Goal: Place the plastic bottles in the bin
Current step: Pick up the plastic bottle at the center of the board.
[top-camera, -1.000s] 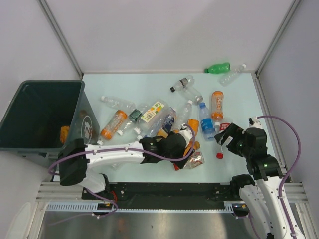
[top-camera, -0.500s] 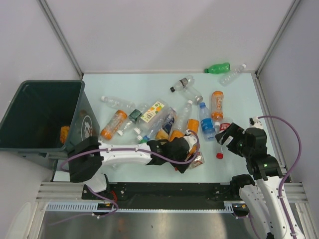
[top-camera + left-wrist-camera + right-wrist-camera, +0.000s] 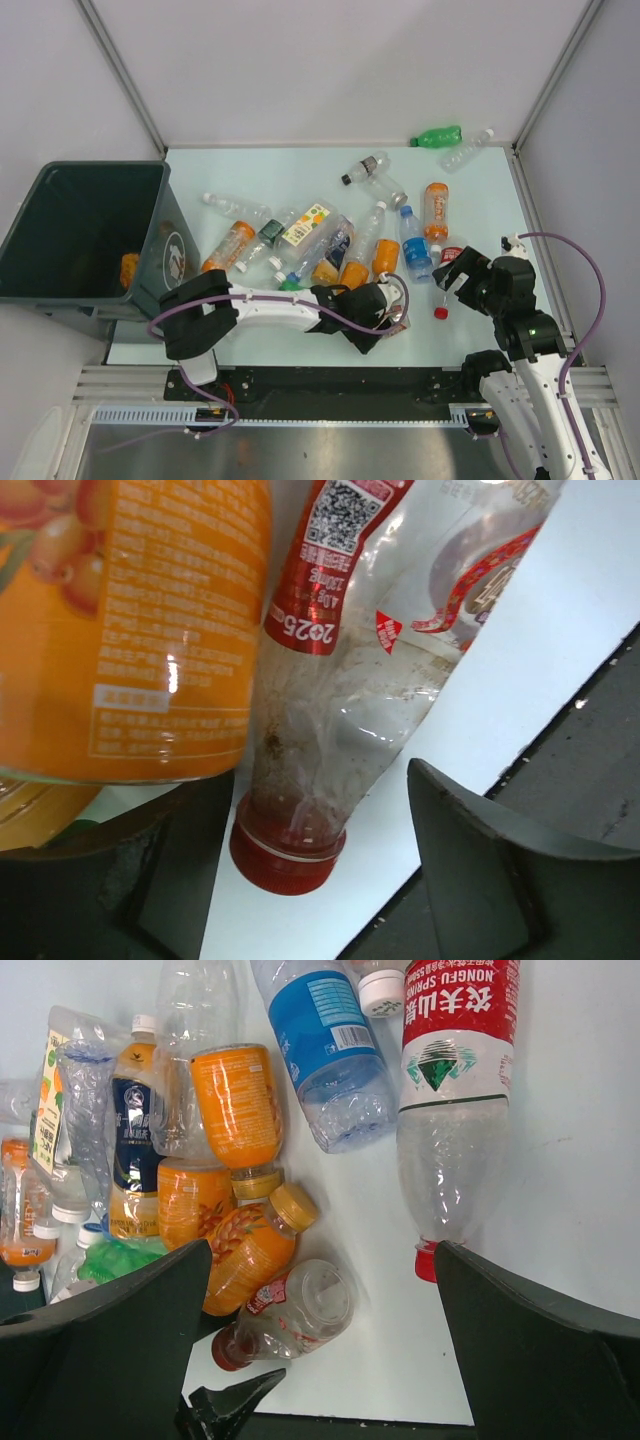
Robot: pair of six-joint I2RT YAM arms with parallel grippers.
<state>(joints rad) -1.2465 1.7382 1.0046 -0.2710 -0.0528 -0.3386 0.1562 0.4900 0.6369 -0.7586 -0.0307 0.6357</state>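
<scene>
The left fingers (image 3: pixel 470 850) stand released astride the crushed red-capped bottle (image 3: pixel 340 710); the right fingers (image 3: pixel 540 1350) are released too, and empty. The thin, slick, dented plastic may squirt out on closing, or the smooth round orange bottle (image 3: pixel 130 630) touching it at 9 o'clock may get pinched also. The bin (image 3: pixel 160 225) stands at 9 o'clock of the desk (image 3: pixel 480 200).

I see a clear bottle (image 3: pixel 345 710) with red cap and red label; upper left, an orange bottle (image 3: pixel 130 620).

The pale table (image 3: pixel 270 170) carries bottles (image 3: pixel 305 225), most heaped mid-table. A green one (image 3: pixel 436 136) lies at the far edge.
</scene>
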